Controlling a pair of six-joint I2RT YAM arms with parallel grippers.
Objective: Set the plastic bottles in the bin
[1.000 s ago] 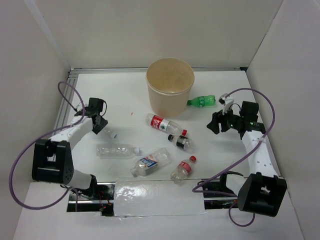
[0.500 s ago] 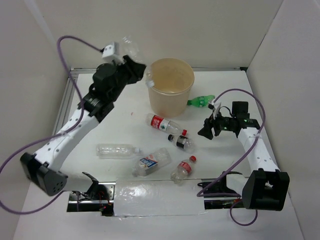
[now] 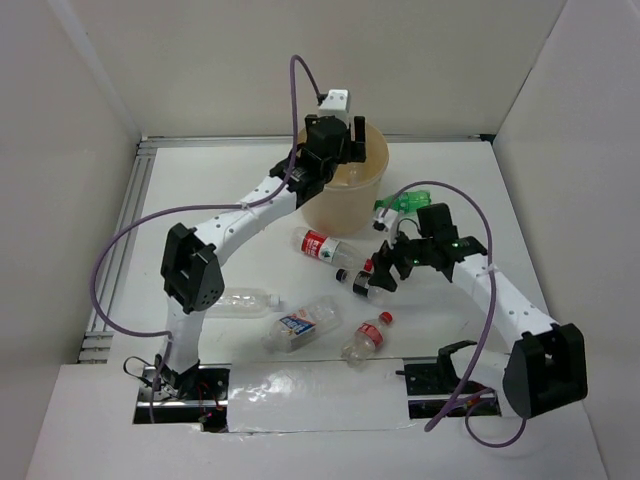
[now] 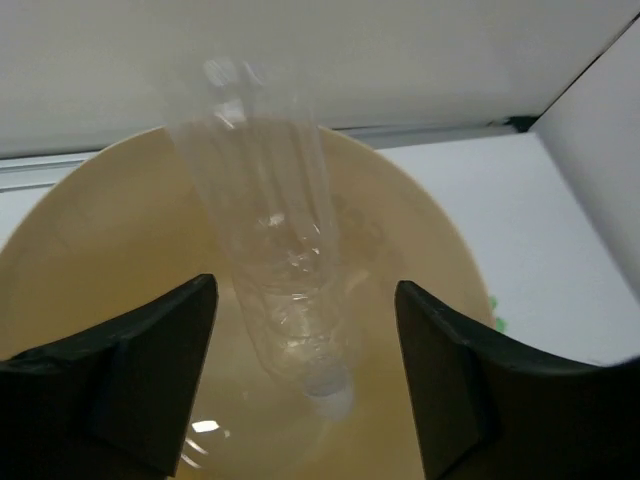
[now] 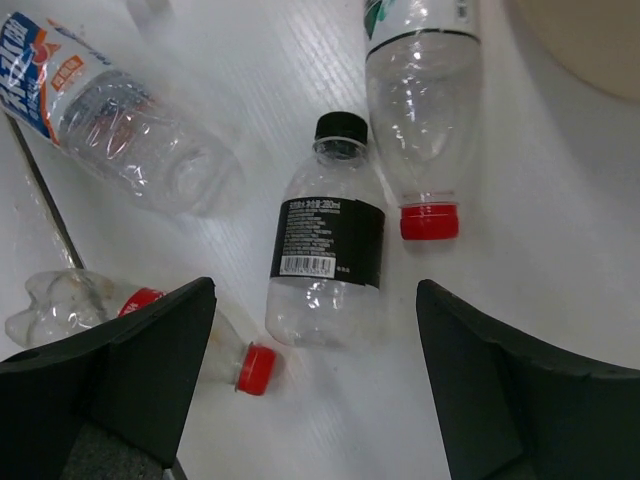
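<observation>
On the far left of the table we see a bare bottle (image 3: 245, 299) lying on its side, with one end hidden behind the left arm. Next to it lies the blue bottle (image 3: 298, 323), also on its side.

Then comes the bin (image 3: 335, 205), a big tan bucket at the back. The left gripper (image 3: 350, 150) hangs right over its mouth. Its jaws stand wide and hold nothing. Inside the bin is one clear bottle (image 4: 275, 220). It looks blurry, it stands almost straight up with its cap end down, and it touches neither finger. We cannot see anything else in the bin.

In front of the bin lies the red bottle (image 3: 322, 244), with its red cap near the black bottle (image 5: 328, 250). A small red-cap bottle (image 3: 365, 338) lies close to the near edge.

The right gripper (image 5: 315, 290) hangs low over the black bottle. Its jaws are wide too, one on each side, not touching it.

Last, a green bottle (image 3: 408, 202) lies just beside the bin, on its right.
</observation>
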